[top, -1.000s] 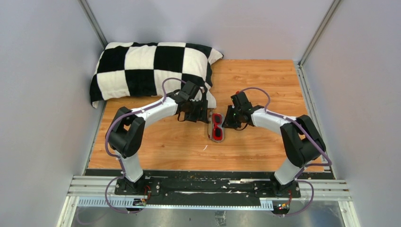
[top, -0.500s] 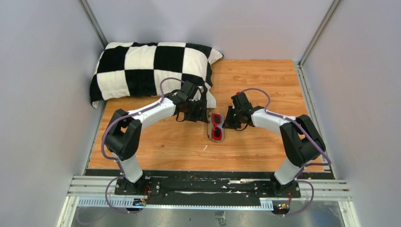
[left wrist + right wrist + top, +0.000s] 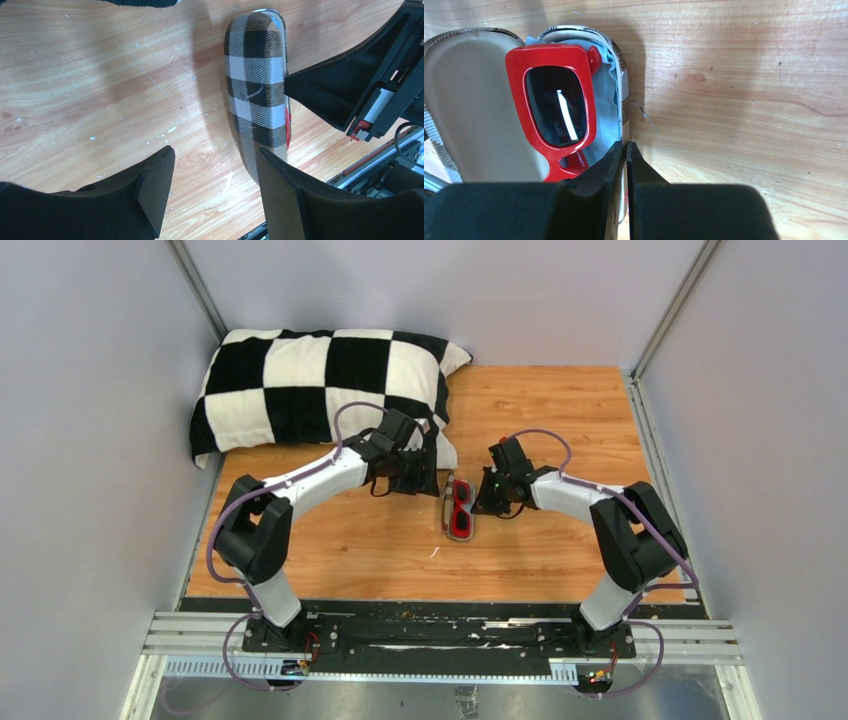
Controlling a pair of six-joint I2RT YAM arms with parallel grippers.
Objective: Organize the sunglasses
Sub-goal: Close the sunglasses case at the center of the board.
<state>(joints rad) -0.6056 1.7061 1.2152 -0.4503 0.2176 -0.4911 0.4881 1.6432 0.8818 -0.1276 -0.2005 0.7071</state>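
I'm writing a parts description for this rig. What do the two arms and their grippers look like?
Both the left arm and right arm have white tubular links between bulky black joint housings, with a purple cable looping along each. The left gripper and right gripper carry matte black, wedge-shaped fingers. The right gripper's body shows a small red tab.

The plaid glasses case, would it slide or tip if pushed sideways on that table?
Probably slides easily: the case looks light on the smooth table. Its open lid may swing shut. The sunglasses lie loose inside and could shift.
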